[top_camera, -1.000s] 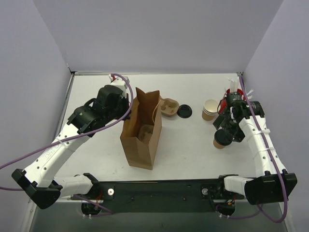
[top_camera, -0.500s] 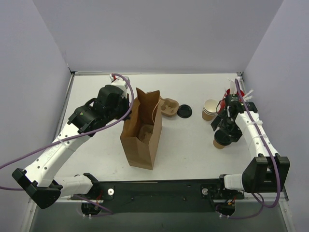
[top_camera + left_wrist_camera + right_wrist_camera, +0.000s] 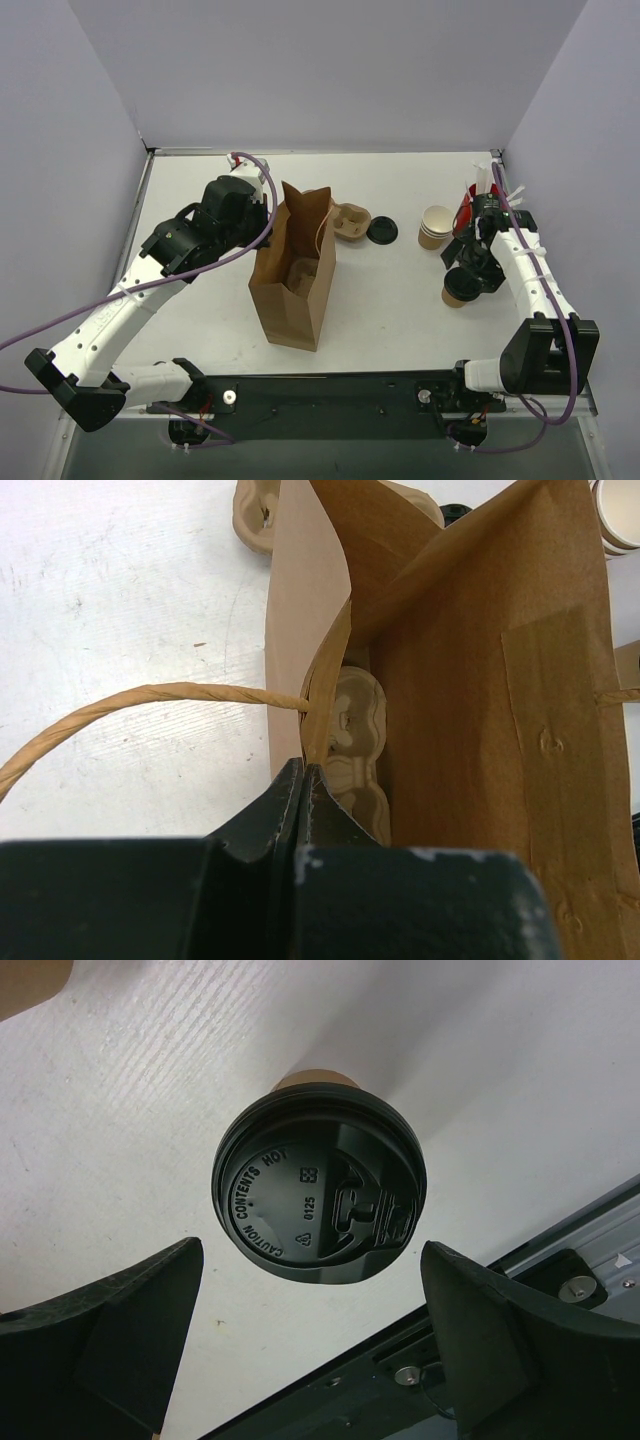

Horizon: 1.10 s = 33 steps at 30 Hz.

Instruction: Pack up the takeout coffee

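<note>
One to lift: takeout coffee (image 3: 458,292); sits upright on worktop (image 3: 400,300) at right, under wide-open right end effector (image 3: 312,1250); looks light, thin-walled, crushable; wants gentle hold on paper wall below black lid (image 3: 318,1195); left end effector (image 3: 300,785) clamped shut on paper bag (image 3: 293,275) rim.

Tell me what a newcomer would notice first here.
A tall brown paper bag stands open mid-table, its rim pinched by the shut left gripper, a pulp cup carrier inside. On the table's right side, the right gripper hangs open over the black-lidded takeout coffee.
</note>
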Motion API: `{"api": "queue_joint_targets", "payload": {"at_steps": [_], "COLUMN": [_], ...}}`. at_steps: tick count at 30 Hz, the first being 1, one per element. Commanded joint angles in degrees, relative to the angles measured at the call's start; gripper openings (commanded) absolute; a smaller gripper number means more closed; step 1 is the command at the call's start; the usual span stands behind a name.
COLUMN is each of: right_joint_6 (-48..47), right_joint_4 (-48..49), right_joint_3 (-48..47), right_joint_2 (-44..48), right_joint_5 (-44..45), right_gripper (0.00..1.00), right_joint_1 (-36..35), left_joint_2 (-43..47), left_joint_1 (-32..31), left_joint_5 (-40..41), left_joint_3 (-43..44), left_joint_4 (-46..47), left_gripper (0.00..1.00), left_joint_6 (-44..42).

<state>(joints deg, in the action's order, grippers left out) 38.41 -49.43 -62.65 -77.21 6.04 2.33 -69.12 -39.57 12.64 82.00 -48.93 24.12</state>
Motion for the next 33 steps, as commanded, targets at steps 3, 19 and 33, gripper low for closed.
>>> {"api": "queue_joint_targets", "payload": {"at_steps": [3,19,33], "right_joint_6": [-0.71,-2.11,-2.29], "right_joint_4": [-0.58,1.18,3.02], "right_joint_3": [0.43,2.71,4.03], "right_joint_2": [-0.84,-1.72,-2.42], "right_joint_5": [0.64,-0.06,-0.33], "right_gripper": [0.85,0.84,0.77], "right_joint_1": [0.83,1.89,2.07], "left_joint_2": [0.04,-0.57,-0.93], "left_joint_1": [0.37,0.37,0.37], "left_joint_5": [-0.16,-0.25,0.19], "left_joint_3": [2.2,2.29,2.47], "left_joint_4": [1.03,1.29,1.11], "left_gripper": [0.0,0.0,0.0], "left_joint_6": [-0.56,-0.3,-0.21]}}
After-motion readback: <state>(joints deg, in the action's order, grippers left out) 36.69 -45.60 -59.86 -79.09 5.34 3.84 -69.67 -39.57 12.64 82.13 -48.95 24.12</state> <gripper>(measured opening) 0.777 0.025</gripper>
